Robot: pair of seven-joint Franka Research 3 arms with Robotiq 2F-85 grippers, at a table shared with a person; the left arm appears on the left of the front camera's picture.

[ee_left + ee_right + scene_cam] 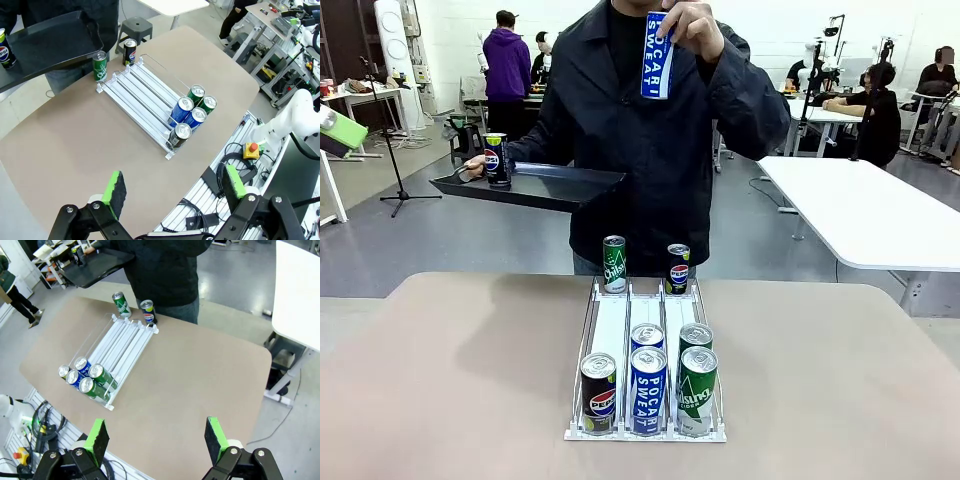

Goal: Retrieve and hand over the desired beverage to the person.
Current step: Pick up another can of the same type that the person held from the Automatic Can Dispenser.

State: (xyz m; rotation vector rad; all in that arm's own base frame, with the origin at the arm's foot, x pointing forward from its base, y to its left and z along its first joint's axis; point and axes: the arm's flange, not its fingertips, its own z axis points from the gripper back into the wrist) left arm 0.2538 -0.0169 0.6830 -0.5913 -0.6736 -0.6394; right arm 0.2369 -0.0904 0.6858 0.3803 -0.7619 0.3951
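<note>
Glossy metal cans, matt beige table, glossy black tray

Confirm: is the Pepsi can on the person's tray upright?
Upright: the Pepsi can stands on its base on the black tray.

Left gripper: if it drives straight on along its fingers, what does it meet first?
Most likely the can rack or the cans in it. The left gripper is open and tilted down. Depth is unclear, so the nearest can could lie in line.

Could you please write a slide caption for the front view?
Person holds up a Pocari can and a tray bearing a Pepsi, behind a stocked rack.
</note>
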